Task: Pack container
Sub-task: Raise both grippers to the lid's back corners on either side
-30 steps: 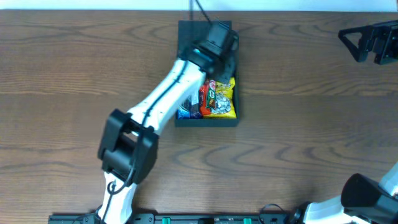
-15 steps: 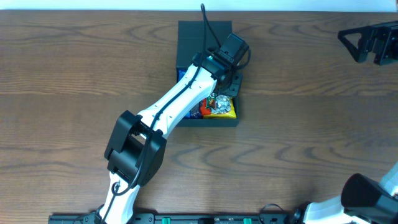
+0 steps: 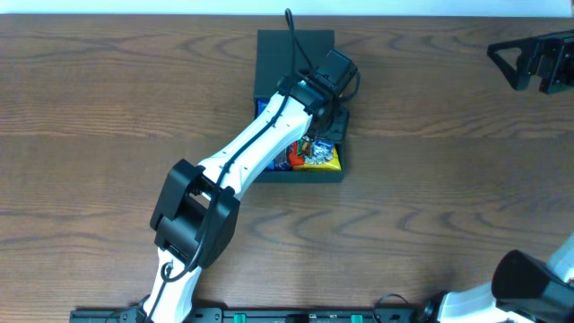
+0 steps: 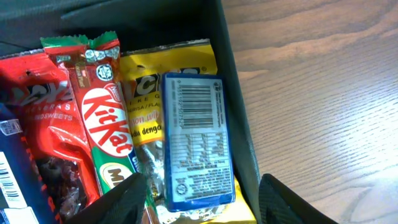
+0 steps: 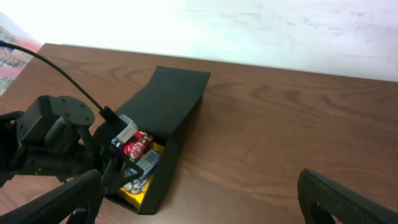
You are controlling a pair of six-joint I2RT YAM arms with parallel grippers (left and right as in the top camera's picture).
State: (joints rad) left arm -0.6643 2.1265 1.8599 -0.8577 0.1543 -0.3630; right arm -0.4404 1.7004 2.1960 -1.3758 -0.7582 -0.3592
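Note:
The container (image 3: 296,49) is a dark box with its lid folded back, at the table's far middle. It also shows in the left wrist view (image 4: 233,93) and the right wrist view (image 5: 177,99). It holds a red packet (image 4: 43,124), a KitKat bar (image 4: 102,124) and a yellow packet (image 4: 146,87). A blue packet (image 4: 193,140) lies back-side up on the yellow one. My left gripper (image 4: 199,205) is open just above the box's right side (image 3: 323,121), its fingers either side of the blue packet and apart from it. My right gripper (image 5: 199,205) is open and empty at the far right (image 3: 504,65).
The brown wooden table (image 3: 448,179) spreads all round the box. The left arm (image 3: 242,152) reaches diagonally from the front left across the box. A white wall edge runs along the table's far side (image 5: 249,25).
The left gripper moved toward the front over the box's right side a second ago and has stayed almost still since. The right arm has not moved.

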